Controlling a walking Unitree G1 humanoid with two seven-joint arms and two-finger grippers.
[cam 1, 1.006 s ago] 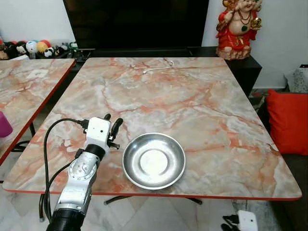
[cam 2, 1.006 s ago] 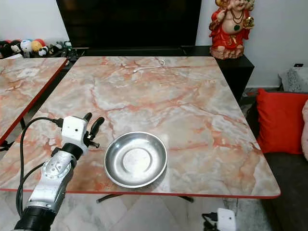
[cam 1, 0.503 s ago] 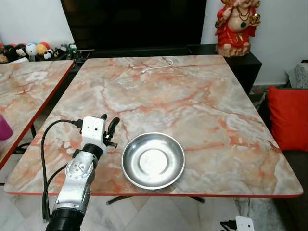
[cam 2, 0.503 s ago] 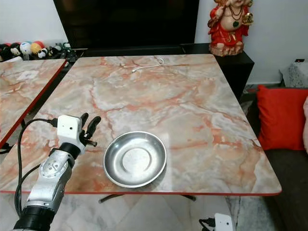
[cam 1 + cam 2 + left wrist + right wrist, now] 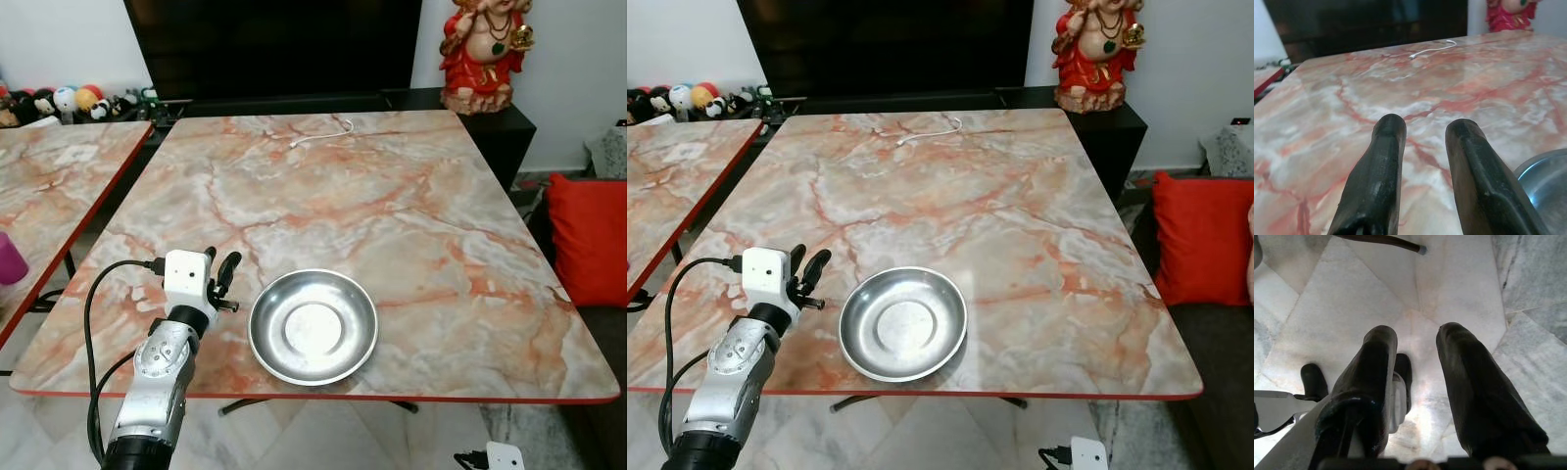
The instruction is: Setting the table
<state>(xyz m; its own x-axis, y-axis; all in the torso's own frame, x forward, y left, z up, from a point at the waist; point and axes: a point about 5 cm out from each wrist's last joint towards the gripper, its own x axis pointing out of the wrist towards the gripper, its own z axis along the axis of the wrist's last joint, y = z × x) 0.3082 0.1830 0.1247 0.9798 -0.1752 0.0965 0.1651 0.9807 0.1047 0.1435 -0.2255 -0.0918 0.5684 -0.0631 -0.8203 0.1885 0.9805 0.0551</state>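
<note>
A round steel bowl (image 5: 313, 326) sits empty on the marble table (image 5: 392, 196), close to its front edge. My left gripper (image 5: 222, 258) hovers low over the table just left of the bowl, apart from it. Its two black fingers (image 5: 1386, 147) are open with nothing between them, and the bowl's rim (image 5: 1542, 181) shows beside them in the left wrist view. My right arm hangs below the table's front edge, where its white wrist block (image 5: 505, 455) shows. The right gripper (image 5: 1418, 333) is open over the tiled floor.
A white cable (image 5: 323, 132) lies at the table's far edge. A second marble table (image 5: 49, 186) with a pink cup (image 5: 8, 259) stands to the left. A red statue (image 5: 480, 49) stands on a dark cabinet behind, and a red cushion (image 5: 588, 235) lies to the right.
My left gripper has sunk a little and turned slightly. The bowl has stayed put. The camera has shifted slightly.
</note>
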